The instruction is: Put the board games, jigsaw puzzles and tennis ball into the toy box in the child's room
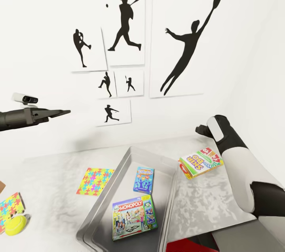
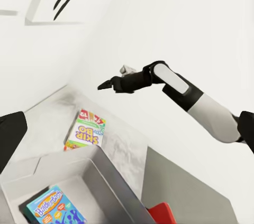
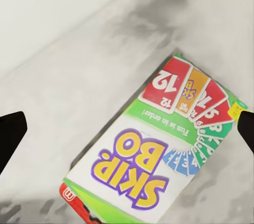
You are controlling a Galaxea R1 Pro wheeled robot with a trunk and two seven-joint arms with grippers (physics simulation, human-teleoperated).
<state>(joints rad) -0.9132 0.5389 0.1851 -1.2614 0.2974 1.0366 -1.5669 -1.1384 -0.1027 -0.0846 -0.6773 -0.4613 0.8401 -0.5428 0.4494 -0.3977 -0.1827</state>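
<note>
Our right gripper (image 2: 106, 84) hangs with jaws spread and empty above the Skip-Bo box (image 1: 201, 162), which lies flat on the table (image 1: 51, 172) just beside the grey toy box (image 1: 168, 200). Inside the toy box lie the Monopoly box (image 1: 133, 218) and a blue game (image 1: 143, 180). Our left gripper (image 1: 59, 113) points wallward, well apart; we cannot tell its jaws.

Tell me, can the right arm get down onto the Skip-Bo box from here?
Probably yes: the right gripper hangs open above the Skip-Bo box, which lies alone on the table beside the toy box, nothing between them.
</note>
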